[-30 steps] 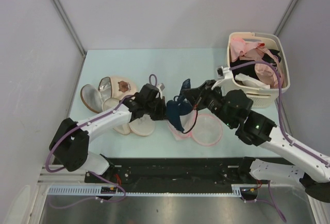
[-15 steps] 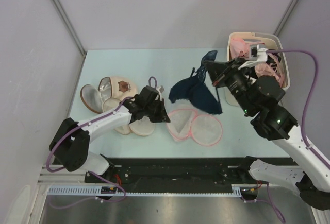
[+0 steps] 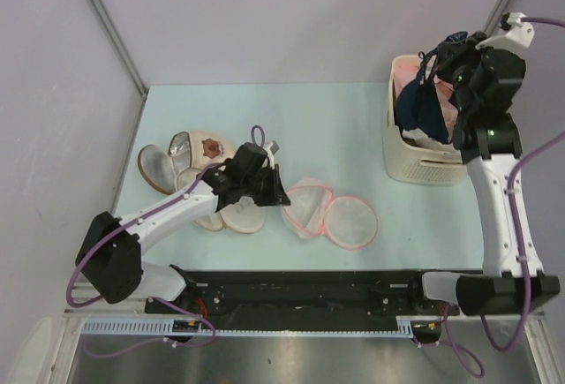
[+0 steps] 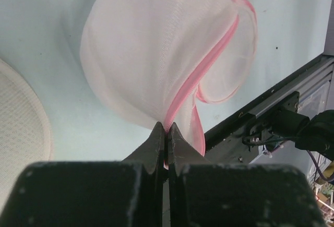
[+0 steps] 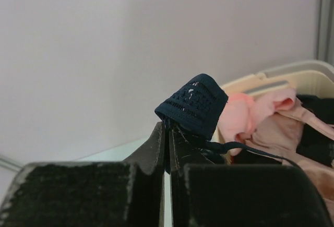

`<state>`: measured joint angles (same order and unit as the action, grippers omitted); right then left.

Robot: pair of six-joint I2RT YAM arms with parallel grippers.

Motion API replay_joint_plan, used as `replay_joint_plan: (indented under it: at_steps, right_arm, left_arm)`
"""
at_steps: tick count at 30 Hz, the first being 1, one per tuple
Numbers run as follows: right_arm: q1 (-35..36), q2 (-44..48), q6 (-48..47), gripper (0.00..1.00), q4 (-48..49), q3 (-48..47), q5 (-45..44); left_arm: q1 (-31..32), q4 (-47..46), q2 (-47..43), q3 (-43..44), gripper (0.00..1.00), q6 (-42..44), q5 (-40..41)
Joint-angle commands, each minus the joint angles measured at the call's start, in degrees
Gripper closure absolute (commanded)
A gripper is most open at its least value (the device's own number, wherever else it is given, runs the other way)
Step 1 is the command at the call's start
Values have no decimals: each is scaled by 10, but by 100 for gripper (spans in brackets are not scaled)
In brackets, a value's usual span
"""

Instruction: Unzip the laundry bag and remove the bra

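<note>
The right gripper (image 5: 167, 128) has its jaws squeezed shut on a fold of the dark blue bra (image 5: 195, 102). A thin strap runs off to one side of the jaws. The rest of the bra hangs down under the jaws, just above the cream basket (image 3: 424, 159). I cannot tell if its low end touches the clothes inside. Pink bras (image 5: 261, 117) lie in the basket, past the jaws and lower down. Behind the jaws, the right arm (image 3: 499, 216) stands tall and almost straight up from its base, and its wrist bends over the top of the basket. The left gripper (image 4: 166, 130) has its jaws shut tight too, pinching the pink zip rim of the laundry bag (image 4: 156, 55). The bag spreads out in front of these jaws, open into two round halves, the near one lifted by its rim and the far one on the table (image 3: 335, 119). Behind the jaws, the left arm (image 3: 168, 212) is low and stretched out long over the table. Some cream cups (image 3: 199, 150) lie just beside and under the left arm.
</note>
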<state>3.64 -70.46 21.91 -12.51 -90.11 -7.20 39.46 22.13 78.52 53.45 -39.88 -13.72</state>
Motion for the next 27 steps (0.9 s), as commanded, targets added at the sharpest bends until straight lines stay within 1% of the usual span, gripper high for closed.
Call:
replay_joint_plan:
  at_steps: [1, 5, 7, 11, 12, 16, 17, 23, 27]
  right_arm:
    - [-66, -91, 29, 100, 7, -2, 65]
    - [-93, -170, 41, 100, 17, 25, 66]
    - [-101, -212, 46, 100, 17, 42, 51]
    - [-112, -244, 60, 100, 13, 77, 14]
    - [-113, -244, 62, 100, 14, 85, -11]
    - [-131, -218, 85, 100, 9, 117, -57]
    - [-137, -194, 88, 100, 17, 133, -63]
    - [-185, -117, 106, 100, 21, 150, -69]
    - [-216, -53, 118, 100, 27, 153, -56]
  left_arm:
    - [-3, 15, -23, 23, 100, 18, 3]
    - [-3, 11, -26, 10, 100, 15, 2]
    - [-3, 10, -27, 5, 100, 14, 1]
    - [-3, 9, -37, -3, 100, 13, 1]
    - [-3, 9, -42, -5, 100, 13, 1]
    - [-3, 17, -50, -7, 100, 17, 5]
    - [-3, 19, -52, -7, 100, 19, 6]
    - [-3, 12, -57, -13, 100, 17, 3]
    - [-3, 10, -60, -14, 100, 17, -2]
